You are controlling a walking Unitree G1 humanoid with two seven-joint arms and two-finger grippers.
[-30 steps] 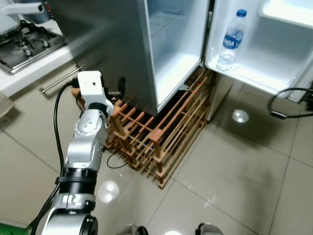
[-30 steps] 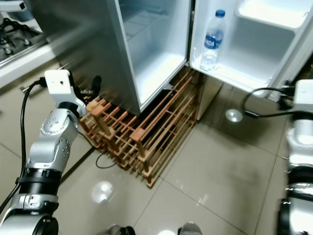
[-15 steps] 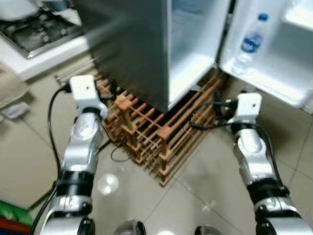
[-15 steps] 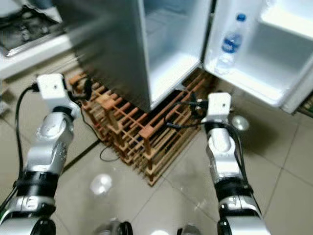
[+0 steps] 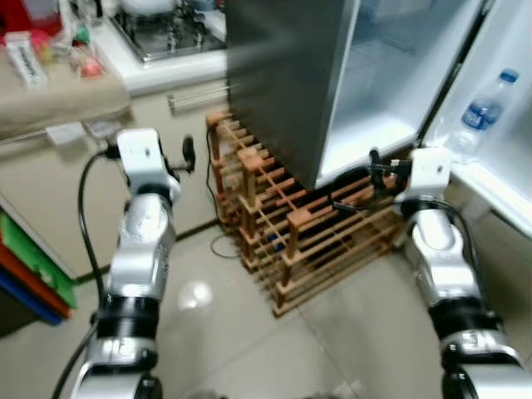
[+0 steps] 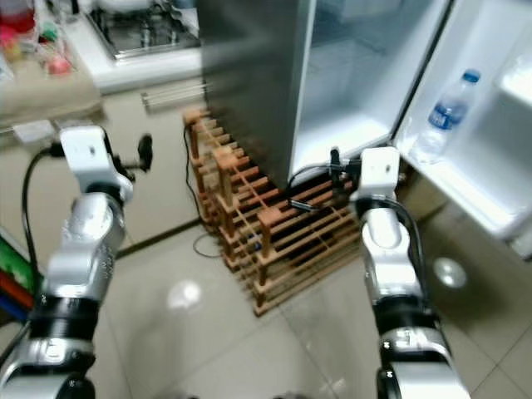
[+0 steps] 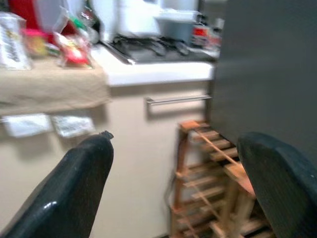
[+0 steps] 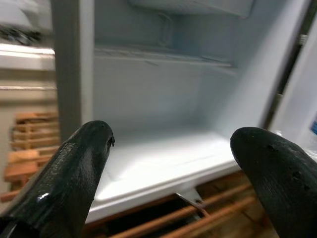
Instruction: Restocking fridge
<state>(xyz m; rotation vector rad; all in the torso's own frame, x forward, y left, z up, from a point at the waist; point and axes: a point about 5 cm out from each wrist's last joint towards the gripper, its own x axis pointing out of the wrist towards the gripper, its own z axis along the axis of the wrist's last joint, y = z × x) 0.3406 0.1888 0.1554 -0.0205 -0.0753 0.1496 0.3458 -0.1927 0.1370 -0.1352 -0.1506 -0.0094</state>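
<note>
Since the frame one second back the whole picture has slid sideways: the head camera has swung to the robot's left, so the counter and stove now show at upper left and the fridge sits further right. That is camera motion, not the fridge moving. The right arm, then barely at the picture's edge, is now raised in front of the body beside the left.

Fridge (image 5: 291, 75): grey side panel toward the robot, door swung wide, white cavity lit and bare on the shelves visible. It stands on a wooden slatted rack (image 5: 291, 224) on the tiled floor.

Counter with gas stove (image 5: 162, 33) at upper left; coloured packets (image 7: 74, 49) lie on a cloth-covered ledge nearer the robot. What they are is too blurred to tell.

Water bottle (image 6: 449, 112): upright in the door shelf, blue cap, the one stocked item visible.

Left gripper (image 7: 173, 188): fingers spread wide apart, nothing between them, pointing toward the counter and rack.
Right gripper (image 8: 173, 173): likewise spread and empty, pointing into the fridge cavity just above the rack.

Judgement: step in hand is turning toward the counter to fetch the next item; restocking looks barely begun. Next move calls for facing the counter squarely, picking one item out of the clutter, and closing on it without knocking its neighbours.
</note>
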